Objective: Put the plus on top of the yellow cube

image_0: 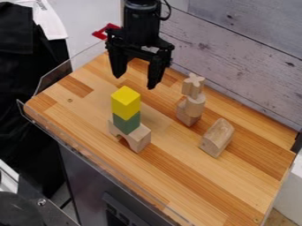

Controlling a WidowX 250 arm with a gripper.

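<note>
Gripper (136, 80): one, black, hanging over the far side of the work surface, near the yellow cube in the view; its two fingers stand well apart, with nothing between them.
Plus (193, 80): one, bare wood, the top piece of the right-hand stack, resting on a cylinder and clear of the yellow cube.
Yellow cube (126, 102): one, the top piece of the left-hand stack; its upper face is bare.
Stacks: two, standing apart, three pieces in each.
Green block (126, 123): one, directly under the yellow cube.
Arch block (138, 137): one, bare wood, at the foot of the left-hand stack, its curved opening downward.
Cylinder (195, 105): one, bare wood, upright between the plus and the base block.
Base block (187, 116): one, bare wood, partly hidden by the cylinder, so its full shape is hard to judge.
Loose block (217, 138): one, bare wood with a rounded upper edge, to the right of both stacks, touching neither.
Tabletop (194, 187): one, wooden, made of light and darker strips, under all seven blocks.
</note>
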